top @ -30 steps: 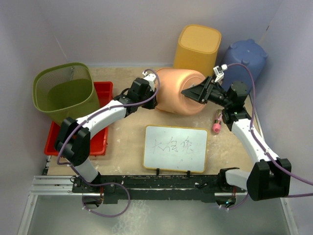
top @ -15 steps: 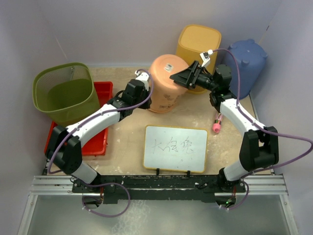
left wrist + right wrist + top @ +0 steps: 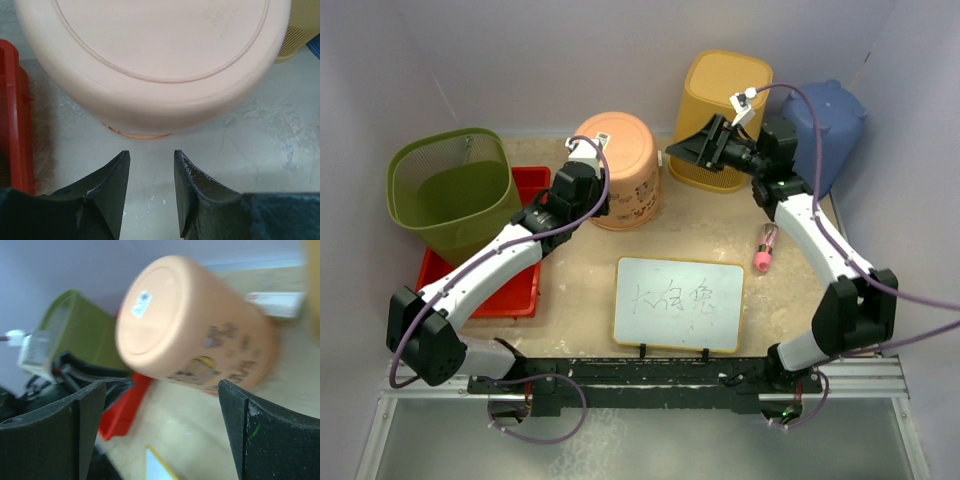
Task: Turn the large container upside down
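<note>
We see the container [image 3: 620,170] base-up on the table, beside the red tray [image 3: 530,185]. Left gripper [image 3: 150,155] sits just short of it, jaws narrowly parted, empty. Right gripper [image 3: 161,385] is spread wide, holding nothing, clear of it.

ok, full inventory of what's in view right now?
peach container: 1, peach, far centre of table, base up
bin: 1, yellow, far right of centre
blue container: 1, blue, far right corner
mesh basket: 1, green, far left, on the tray
tray: 1, red, left edge
whiteboard: 1, white, near centre, writing on it
bottle: 1, pink, right of whiteboard
table: 1, tan
left end effector: 1, black, open, beside peach container
right end effector: 1, black, open, above table
</note>
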Controlling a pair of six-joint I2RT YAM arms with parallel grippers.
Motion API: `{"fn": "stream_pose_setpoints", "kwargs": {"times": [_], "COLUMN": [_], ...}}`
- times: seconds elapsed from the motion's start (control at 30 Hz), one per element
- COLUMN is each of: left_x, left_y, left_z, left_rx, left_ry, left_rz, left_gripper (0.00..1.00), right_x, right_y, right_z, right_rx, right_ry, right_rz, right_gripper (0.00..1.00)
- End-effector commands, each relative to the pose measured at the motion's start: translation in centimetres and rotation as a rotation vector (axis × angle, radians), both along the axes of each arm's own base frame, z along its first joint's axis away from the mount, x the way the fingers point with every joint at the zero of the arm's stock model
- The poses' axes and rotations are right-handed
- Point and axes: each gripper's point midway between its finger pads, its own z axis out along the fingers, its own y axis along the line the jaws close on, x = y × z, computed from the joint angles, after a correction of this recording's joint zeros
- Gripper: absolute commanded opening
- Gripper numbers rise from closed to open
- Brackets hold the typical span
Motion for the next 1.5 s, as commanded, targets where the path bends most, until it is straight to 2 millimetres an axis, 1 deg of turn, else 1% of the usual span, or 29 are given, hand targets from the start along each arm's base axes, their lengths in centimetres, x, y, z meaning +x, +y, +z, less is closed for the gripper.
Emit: {"fn": "stream_pose_setpoints", "kwargs": {"times": [0.0, 0.03, 0.07, 0.1, 0.17, 0.2, 0.27, 0.37, 0.43, 0.5, 0.57, 0.67, 0.73, 0.8, 0.83, 0.87, 0.93, 1.0, 1.03, 1.07, 1.13, 1.2, 1.23, 1.33, 1.4, 1.47], "left_x": [0.2, 0.3, 0.4, 0.5, 0.9, 1.0, 1.3, 1.5, 1.2, 0.3, -0.6, -1.3, -1.4, -1.0, -0.6, -0.4, 0.5, 1.8, 2.7, 4.1, 6.6, 8.3, 8.6, 8.7, 8.5, 8.1], "left_y": [1.0, 1.0, 0.9, 0.8, 0.3, -0.1, -1.0, -2.2, -3.5, -6.1, -9.0, -13.6, -16.2, -17.7, -18.2, -18.6, -18.2, -16.8, -15.5, -13.8, -10.5, -8.1, -7.6, -7.2, -7.1, -7.0], "left_z": [2.9, 3.1, 3.4, 3.5, 3.8, 4.0, 5.1, 6.7, 7.8, 9.1, 9.7, 9.1, 7.7, 5.5, 3.9, 2.8, 1.4, 0.6, 0.6, 0.5, 0.6, 1.1, 1.4, 2.5, 2.6, 2.2], "left_rx": [-0.015, -0.017, -0.021, -0.021, -0.032, -0.043, -0.079, -0.124, -0.159, -0.195, -0.196, -0.167, -0.158, -0.147, -0.13, -0.117, -0.074, -0.019, -0.002, 0.002, -0.034, -0.041, -0.034, -0.035, -0.047, -0.062], "left_ry": [-0.058, -0.063, -0.067, -0.069, -0.073, -0.076, -0.092, -0.12, -0.129, -0.153, -0.162, -0.141, -0.107, -0.061, -0.031, -0.01, 0.009, 0.015, 0.015, 0.02, 0.038, 0.035, 0.025, -0.001, -0.001, 0.009], "left_rz": [0.037, 0.039, 0.037, 0.034, 0.025, 0.012, -0.014, -0.057, -0.117, -0.201, -0.275, -0.378, -0.437, -0.463, -0.464, -0.467, -0.436, -0.396, -0.365, -0.328, -0.268, -0.213, -0.198, -0.187, -0.18, -0.178], "left_gripper": [0.39, 0.4, 0.44, 0.46, 0.48, 0.49, 0.5, 0.51, 0.51, 0.51, 0.51, 0.51, 0.51, 0.51, 0.51, 0.51, 0.51, 0.51, 0.51, 0.51, 0.5, 0.49, 0.49, 0.49, 0.49, 0.49], "right_x": [-0.9, -1.5, -2.0, -2.7, -3.7, -4.2, -4.6, -4.7, -4.4, -4.1, -3.8, -3.5, -3.7, -4.1, -4.4, -4.7, -5.2, -5.7, -5.9, -6.1, -6.3, -6.3, -6.2, -5.9, -5.8, -5.8], "right_y": [-10.5, -12.8, -14.4, -16.1, -18.1, -18.6, -18.6, -17.4, -16.8, -16.2, -15.8, -15.6, -16.1, -17.1, -17.7, -18.3, -19.1, -19.4, -19.5, -19.6, -19.6, -19.5, -19.3, -18.7, -18.3, -18.0], "right_z": [-2.8, -3.9, -4.7, -5.9, -7.7, -8.4, -9.8, -11.1, -11.6, -11.9, -12.1, -12.0, -12.2, -12.3, -12.4, -12.5, -12.8, -12.9, -12.9, -13.0, -13.0, -13.1, -13.1, -13.3, -13.4, -13.6], "right_rx": [-0.45, -0.514, -0.559, -0.604, -0.649, -0.655, -0.652, -0.62, -0.601, -0.585, -0.57, -0.553, -0.562, -0.584, -0.6, -0.613, -0.624, -0.627, -0.63, -0.633, -0.636, -0.632, -0.625, -0.599, -0.586, -0.577], "right_ry": [0.023, 0.067, 0.091, 0.134, 0.192, 0.22, 0.254, 0.277, 0.283, 0.286, 0.291, 0.295, 0.306, 0.321, 0.331, 0.336, 0.34, 0.339, 0.339, 0.338, 0.335, 0.332, 0.33, 0.33, 0.334, 0.334], "right_rz": [-0.457, -0.545, -0.607, -0.661, -0.719, -0.729, -0.712, -0.65, -0.622, -0.6, -0.585, -0.585, -0.614, -0.666, -0.691, -0.713, -0.727, -0.727, -0.725, -0.725, -0.723, -0.717, -0.712, -0.687, -0.671, -0.658], "right_gripper": [0.99, 1.0, 1.0, 1.0, 1.0, 1.0, 1.0, 1.0, 1.0, 0.99, 0.99, 0.99, 0.99, 1.0, 1.0, 1.0, 1.0, 1.0, 1.0, 1.0, 1.0, 1.0, 1.0, 1.0, 1.0, 1.0]}}
